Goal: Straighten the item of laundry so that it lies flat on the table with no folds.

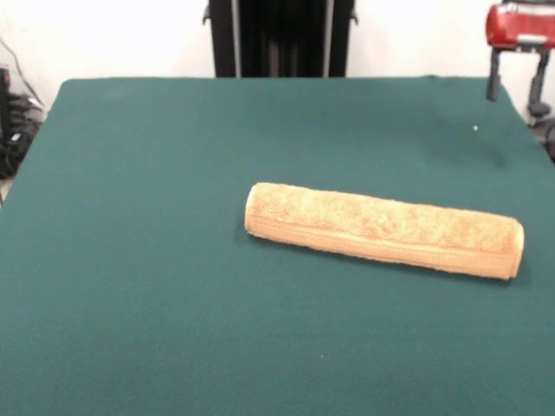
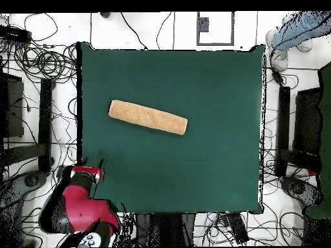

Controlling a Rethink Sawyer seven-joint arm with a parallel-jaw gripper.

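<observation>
The towel [image 1: 384, 230] is lying folded into 1 long strip on the table [image 1: 156, 286] — the gripper [image 1: 517, 74], well apart at a corner, is being held with its fingers spread.

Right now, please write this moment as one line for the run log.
towel: rolled into a long bundle, not flat | table: towel lies right of centre in front view | pincer: at the table's corner, apart from towel, holds nothing

Wall: I see plain white wall [image 1: 113, 39] beyond the far edge in the front view.
Floor: white, strewn with black cables [image 2: 39, 61] on every side from overhead.
Equipment: dark racks [image 2: 309, 129] flank both sides of the floor.
Person: legs in jeans and pale shoes [image 2: 292, 35], top right corner overhead.
Light: even, no hard shadows.
</observation>
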